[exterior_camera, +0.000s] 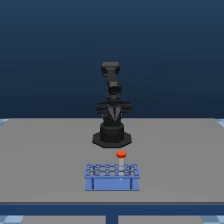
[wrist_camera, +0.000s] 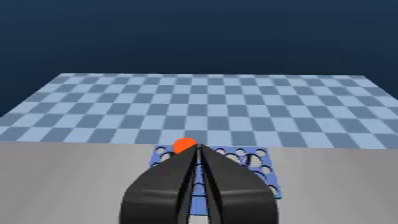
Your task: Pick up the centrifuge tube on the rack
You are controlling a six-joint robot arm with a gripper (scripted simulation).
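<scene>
Tool (wrist_camera: 198, 150) clenched, fingers together, grasping nothing. Centrifuge tube (exterior_camera: 121, 155) upright in rack (exterior_camera: 111, 176), 6 o'clock of arm base (exterior_camera: 111, 136) on tabletop (exterior_camera: 45, 160).

Backdrop in both views is a plain dark navy expanse, slightly darker toward its lower part in the exterior view; no walls, windows or furniture beyond the counter (exterior_camera: 45, 150) can be made out. The counter is a flat, uniform grey slab with a straight front edge. The floor (wrist_camera: 213, 107) is tiled in a checker of light and medium blue rectangles (seen clearly in the wrist view, and only as pale blue slivers at the counter's corners and below its front edge in the exterior view). Lighting is even and diffuse; no lamp is visible.
</scene>
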